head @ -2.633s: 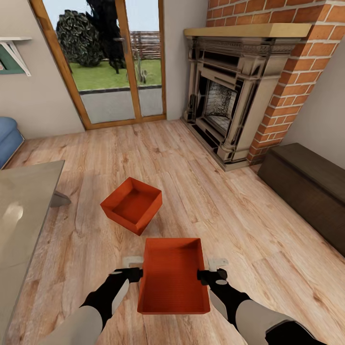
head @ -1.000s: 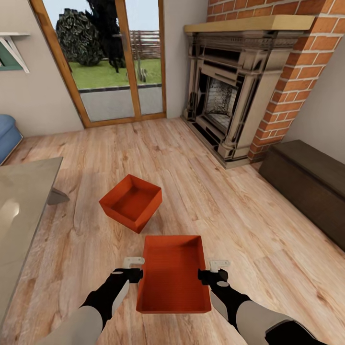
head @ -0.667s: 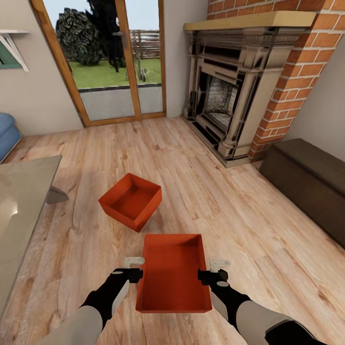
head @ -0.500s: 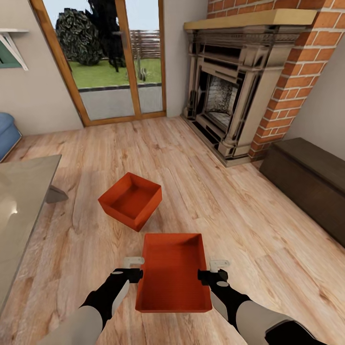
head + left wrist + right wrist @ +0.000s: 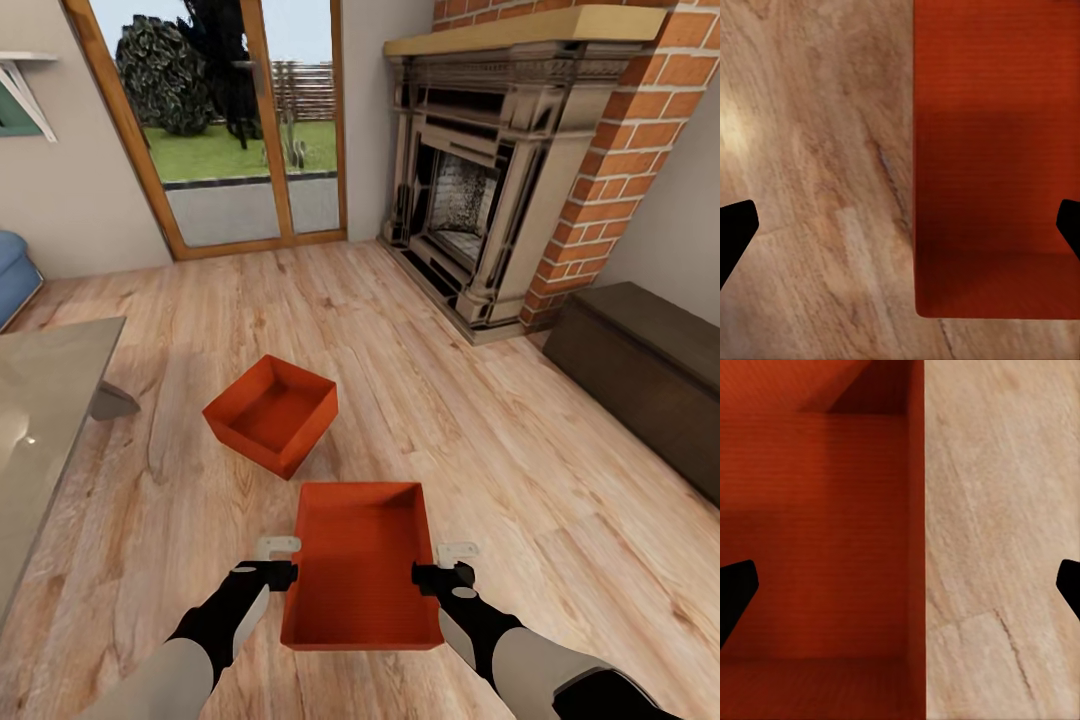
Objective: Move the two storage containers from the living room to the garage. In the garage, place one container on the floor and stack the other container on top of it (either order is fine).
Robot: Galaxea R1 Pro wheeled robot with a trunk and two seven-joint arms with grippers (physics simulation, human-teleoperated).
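Both pincers, left pincer (image 5: 283, 573) and right pincer (image 5: 428, 575), are open astride the near container's side walls; the second container (image 5: 270, 414) sits just beyond, a table (image 5: 40, 420) left, a fireplace (image 5: 480, 190) far right.

Your view has crept forward and tipped down a little since the earlier pictures, so the fireplace (image 5: 480, 190) and glass doors (image 5: 230, 130) sit slightly higher. The container (image 5: 362, 565) between your claws is not held yet and has not moved, its far edge no closer to the second container (image 5: 270, 413) on the floor.
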